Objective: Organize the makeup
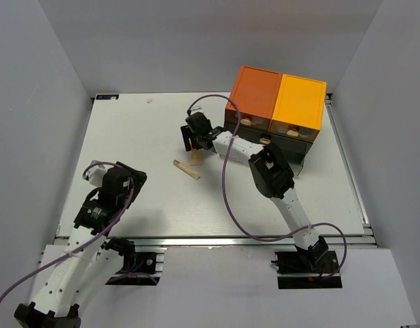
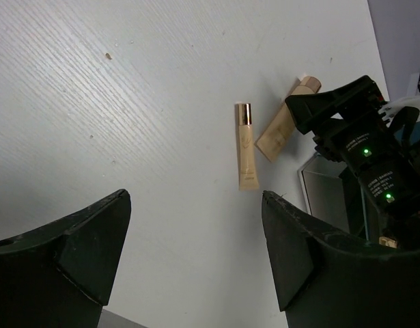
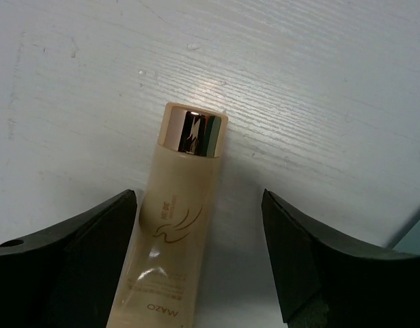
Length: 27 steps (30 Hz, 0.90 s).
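Two pieces of the makeup show. One beige tube point(image 3: 174, 232) with a shiny gold cap lies flat on the white table between the fingers of my right gripper point(image 3: 199, 225), close to the left finger and far from the right one. That gripper point(image 1: 194, 145) is open and hangs low over the tube point(image 1: 194, 158). A second beige tube point(image 1: 186, 169) lies loose just in front and to the left; in the left wrist view it point(image 2: 246, 147) sits beside the first point(image 2: 281, 130). My left gripper point(image 2: 196, 225) is open and empty, over the table's near left point(image 1: 124, 181).
The large orange-and-dark drawer box point(image 1: 278, 102) stands at the back right, right behind the right arm's forearm point(image 1: 271, 171). Grey walls enclose the table on the left, back and right. A metal rail point(image 1: 210, 239) runs along the near edge.
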{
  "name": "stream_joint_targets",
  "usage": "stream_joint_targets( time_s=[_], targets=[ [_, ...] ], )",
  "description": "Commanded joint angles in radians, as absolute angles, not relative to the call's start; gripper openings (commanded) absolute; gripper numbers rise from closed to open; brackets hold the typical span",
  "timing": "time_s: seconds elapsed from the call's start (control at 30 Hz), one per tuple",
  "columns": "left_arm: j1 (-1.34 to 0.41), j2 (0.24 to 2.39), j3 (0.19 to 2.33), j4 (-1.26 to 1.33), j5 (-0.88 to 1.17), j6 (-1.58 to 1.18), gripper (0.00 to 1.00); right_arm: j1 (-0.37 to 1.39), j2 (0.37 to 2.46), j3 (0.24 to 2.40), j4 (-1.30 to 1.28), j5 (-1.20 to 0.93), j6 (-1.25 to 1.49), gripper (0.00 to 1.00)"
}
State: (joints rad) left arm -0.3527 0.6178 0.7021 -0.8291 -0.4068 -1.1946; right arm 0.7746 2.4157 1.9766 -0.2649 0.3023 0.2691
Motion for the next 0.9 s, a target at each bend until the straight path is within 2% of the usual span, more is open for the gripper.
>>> stream_joint_targets(
  time_s=[0.0,0.1,0.23,0.3,0.5,0.53,0.67,0.77,0.87],
  targets=[
    [-0.354,0.652,0.713,-0.799,-0.41,-1.187,0.87,0.778,2.416,2.007,-0.216,0.278,0.31,0.78],
    [-0.354,0.692,0.724,-0.775,-0.402,-1.175,0.87,0.772,2.405,1.956,-0.221,0.22,0.308,0.68],
    [-0.354,0.726,0.703,-0.712,-0.38,-1.18,0.87,0.772,2.381,1.911,-0.224,0.143,0.265,0.45],
    [-0.354,0.736,0.689,-0.687,-0.371,-1.199,0.87,0.77,2.372,1.905,-0.229,0.126,0.241,0.42],
    [-0.354,0.768,0.646,-0.594,-0.338,-1.235,0.87,0.767,2.303,1.916,-0.215,0.036,0.071,0.19],
    [-0.354,0.775,0.638,-0.578,-0.333,-1.238,0.87,0.764,2.263,1.913,-0.206,-0.009,0.034,0.17],
    [-0.353,0.795,0.618,-0.531,-0.319,-1.249,0.87,0.718,2.097,1.798,-0.124,-0.415,-0.156,0.15],
    [-0.353,0.808,0.609,-0.499,-0.308,-1.25,0.87,0.704,1.981,1.717,-0.123,-0.497,-0.309,0.14],
    [-0.354,0.825,0.606,-0.48,-0.301,-1.241,0.87,0.693,1.895,1.681,-0.215,-0.48,-0.451,0.14]
  ],
)
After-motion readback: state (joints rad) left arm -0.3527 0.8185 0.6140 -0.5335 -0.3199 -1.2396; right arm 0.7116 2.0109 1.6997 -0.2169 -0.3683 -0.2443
